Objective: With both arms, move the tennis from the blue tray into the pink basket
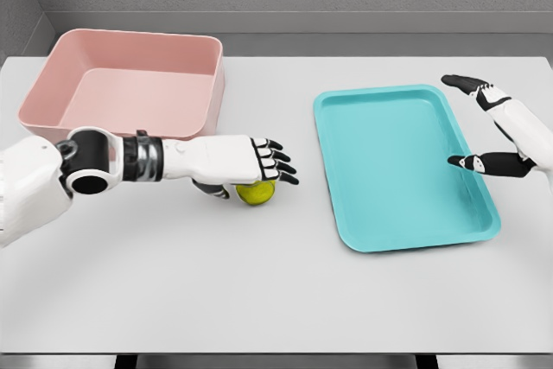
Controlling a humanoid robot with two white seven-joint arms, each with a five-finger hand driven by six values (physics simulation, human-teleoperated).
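Observation:
A yellow-green tennis ball (pixel 255 193) lies on the white table, between the pink basket (pixel 52 84) and the blue tray (pixel 341 174). My left hand (pixel 270 162) hovers right over the ball, palm down, fingers extended, thumb tucked beside the ball's left side; it does not clasp it. The tray holds nothing. My right hand (pixel 471 123) is at the tray's right edge, fingers spread wide and holding nothing. The pink basket sits at the back left with nothing inside.
The white table (pixel 259 291) stretches in front of both containers. A grey wall runs behind the table's far edge.

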